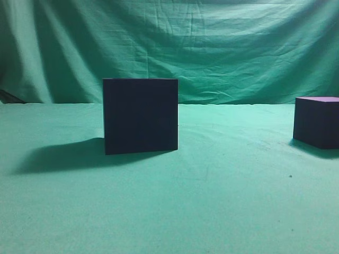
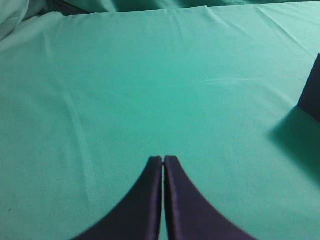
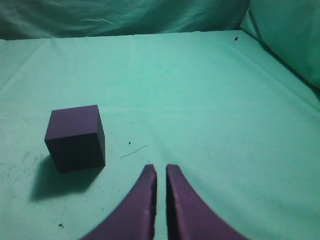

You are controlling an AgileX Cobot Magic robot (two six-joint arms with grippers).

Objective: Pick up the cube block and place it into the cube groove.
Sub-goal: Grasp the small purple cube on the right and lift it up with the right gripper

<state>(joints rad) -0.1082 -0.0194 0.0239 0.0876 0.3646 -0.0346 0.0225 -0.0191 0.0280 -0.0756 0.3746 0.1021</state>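
Observation:
The cube groove (image 1: pixel 140 115), a large near-black box, stands on the green cloth left of centre in the exterior view; its edge also shows at the right rim of the left wrist view (image 2: pixel 312 87). The cube block (image 1: pixel 318 121), small and dark purple with a lighter top, sits at the far right. In the right wrist view the block (image 3: pixel 75 137) lies ahead and to the left of my right gripper (image 3: pixel 161 167), apart from it. That gripper is empty, with only a thin slit between its fingers. My left gripper (image 2: pixel 163 159) is shut and empty over bare cloth. Neither gripper shows in the exterior view.
A green cloth (image 1: pixel 212 201) covers the table and hangs as a backdrop behind it. A thin thread (image 3: pixel 134 150) and small dark specks lie on the cloth near the block.

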